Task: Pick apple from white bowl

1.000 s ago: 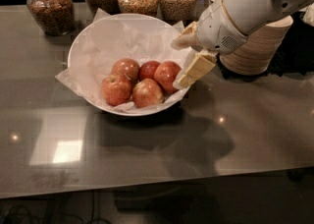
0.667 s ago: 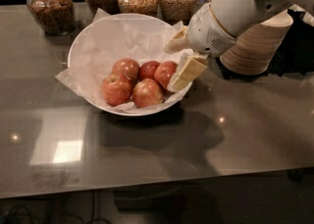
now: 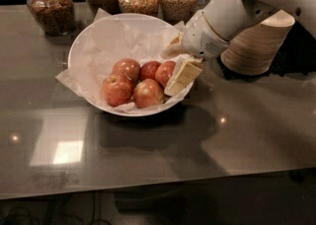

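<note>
The white bowl [image 3: 94, 41], wide and lined with crinkled white paper, sits on the dark table and holds five apples. The red apple [image 3: 164, 72] lies at the right of the pile, beside a smaller dark-red one [image 3: 148, 69]. More mottled apples [image 3: 117, 90] lie in front. My gripper [image 3: 177, 64] comes in from the right over the bowl's right rim. It is open, with one cream finger [image 3: 183, 77] in front of the red apple and the other [image 3: 173, 49] behind it. It holds nothing.
Several glass jars of dry food [image 3: 49, 8] stand along the back edge. A tall stack of tan paper bowls [image 3: 256, 44] stands right of the bowl, under my arm. The table's front edge [image 3: 148, 189] runs across the bottom.
My gripper has moved left and slightly down, from over the bowl's right rim to straddling the rightmost apple. The apples and bowl have not moved.
</note>
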{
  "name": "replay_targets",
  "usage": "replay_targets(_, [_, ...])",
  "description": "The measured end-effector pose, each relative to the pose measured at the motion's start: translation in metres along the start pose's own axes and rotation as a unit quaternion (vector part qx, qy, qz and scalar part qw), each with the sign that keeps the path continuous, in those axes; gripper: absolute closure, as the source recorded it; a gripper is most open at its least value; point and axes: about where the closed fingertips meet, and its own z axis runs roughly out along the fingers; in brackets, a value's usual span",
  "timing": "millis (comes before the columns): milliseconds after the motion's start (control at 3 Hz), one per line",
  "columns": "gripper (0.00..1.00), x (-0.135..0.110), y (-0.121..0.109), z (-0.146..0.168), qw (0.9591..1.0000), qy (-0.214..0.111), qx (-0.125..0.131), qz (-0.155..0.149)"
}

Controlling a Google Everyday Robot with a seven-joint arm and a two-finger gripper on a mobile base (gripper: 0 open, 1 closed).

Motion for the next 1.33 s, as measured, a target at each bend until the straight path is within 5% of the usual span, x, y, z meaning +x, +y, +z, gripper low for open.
replay_targets(1000, [0.36,0.0185,-0.0020,0.0158,0.9997,0.004,-0.010,0.022])
replay_targets(1333, [0.54,0.0185,-0.0020,0.0158,0.9997,0.004,-0.010,0.022])
